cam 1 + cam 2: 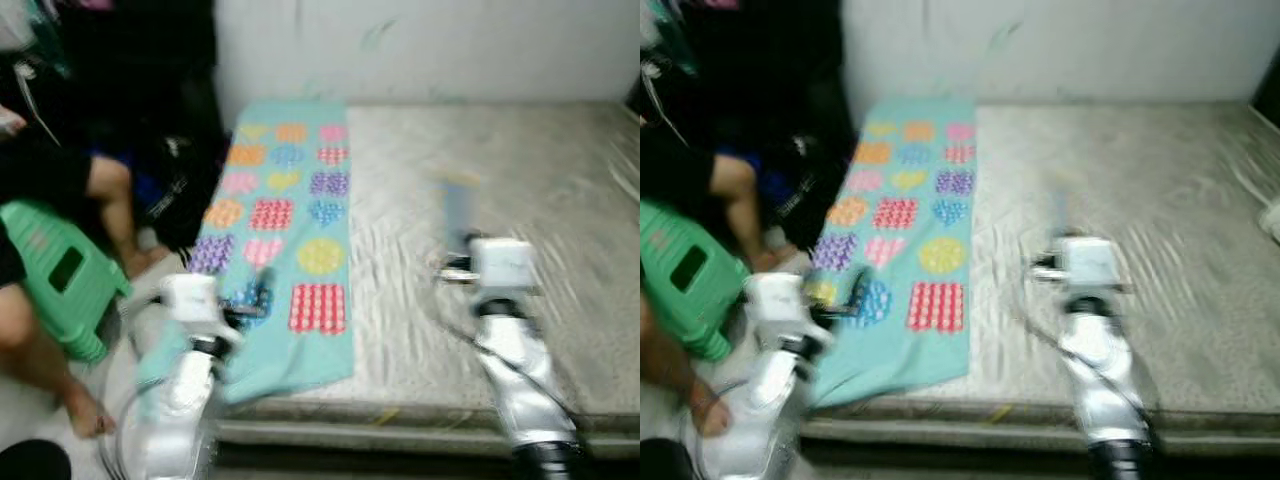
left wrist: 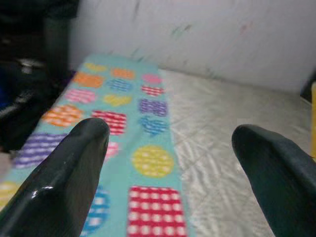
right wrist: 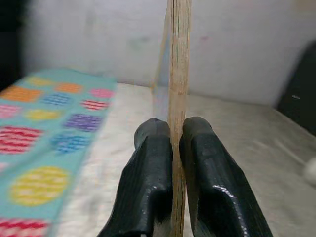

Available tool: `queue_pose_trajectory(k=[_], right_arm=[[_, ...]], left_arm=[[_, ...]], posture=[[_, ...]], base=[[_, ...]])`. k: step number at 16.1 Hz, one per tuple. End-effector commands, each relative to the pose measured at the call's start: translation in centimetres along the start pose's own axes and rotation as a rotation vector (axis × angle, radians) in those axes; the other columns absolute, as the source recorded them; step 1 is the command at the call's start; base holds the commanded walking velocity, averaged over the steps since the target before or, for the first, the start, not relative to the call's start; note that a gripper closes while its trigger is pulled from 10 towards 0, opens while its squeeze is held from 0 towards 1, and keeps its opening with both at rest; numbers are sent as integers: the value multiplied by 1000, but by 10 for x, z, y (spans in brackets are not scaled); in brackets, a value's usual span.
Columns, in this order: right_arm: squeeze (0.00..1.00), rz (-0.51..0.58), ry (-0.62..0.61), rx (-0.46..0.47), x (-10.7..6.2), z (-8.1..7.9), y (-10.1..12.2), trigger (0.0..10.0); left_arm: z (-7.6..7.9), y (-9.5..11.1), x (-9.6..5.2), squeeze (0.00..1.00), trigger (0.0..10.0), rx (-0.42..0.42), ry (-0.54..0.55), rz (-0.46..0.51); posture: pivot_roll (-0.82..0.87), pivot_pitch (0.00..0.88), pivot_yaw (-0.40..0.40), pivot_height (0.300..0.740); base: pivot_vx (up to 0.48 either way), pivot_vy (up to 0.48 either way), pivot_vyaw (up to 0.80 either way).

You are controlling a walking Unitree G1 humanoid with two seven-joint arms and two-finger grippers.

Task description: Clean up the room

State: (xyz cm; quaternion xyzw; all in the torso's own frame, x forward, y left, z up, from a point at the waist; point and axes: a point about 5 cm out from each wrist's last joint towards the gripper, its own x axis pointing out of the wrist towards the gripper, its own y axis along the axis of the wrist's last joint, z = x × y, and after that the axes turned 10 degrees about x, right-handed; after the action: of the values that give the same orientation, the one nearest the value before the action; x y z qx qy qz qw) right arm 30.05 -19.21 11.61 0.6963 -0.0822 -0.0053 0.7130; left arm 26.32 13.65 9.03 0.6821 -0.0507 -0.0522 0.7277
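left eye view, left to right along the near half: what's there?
Person's leg → green stool → left gripper → patterned teal blanket → bare mattress → right gripper, holding a thin wooden board.

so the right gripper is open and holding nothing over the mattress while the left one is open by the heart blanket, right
Not quite. The right gripper is shut on a thin wooden board, as the right wrist view shows. The rest stands: it is over the mattress, and the left gripper is open by the heart blanket.
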Motion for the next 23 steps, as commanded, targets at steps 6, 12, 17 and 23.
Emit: queue_pose_trajectory(k=[6, 12, 17, 23], right_arm=[[0, 50, 33, 18, -1, -9, 9, 10000], [0, 33, 21, 14, -3, -4, 6, 10000], [0, 14, 34, 39, -8, -14, -2, 10000], [0, 18, 49, 36, -9, -13, -2, 10000]], left_arm=[[-22, -3, -6, 0, 10000, 32, 109, -35], [-23, -6, -5, 0, 10000, 25, 124, -45], [-13, -11, 2, 0, 10000, -4, 81, -57], [-23, -15, -5, 0, 10000, 3, 112, -64]], posture=[[-109, 0, 18, 740], [-115, 0, 18, 740], [-117, 0, 12, 740], [-114, 0, 11, 740]], base=[[0, 0, 0], [0, 0, -648], [0, 0, -356], [0, 0, 0]])
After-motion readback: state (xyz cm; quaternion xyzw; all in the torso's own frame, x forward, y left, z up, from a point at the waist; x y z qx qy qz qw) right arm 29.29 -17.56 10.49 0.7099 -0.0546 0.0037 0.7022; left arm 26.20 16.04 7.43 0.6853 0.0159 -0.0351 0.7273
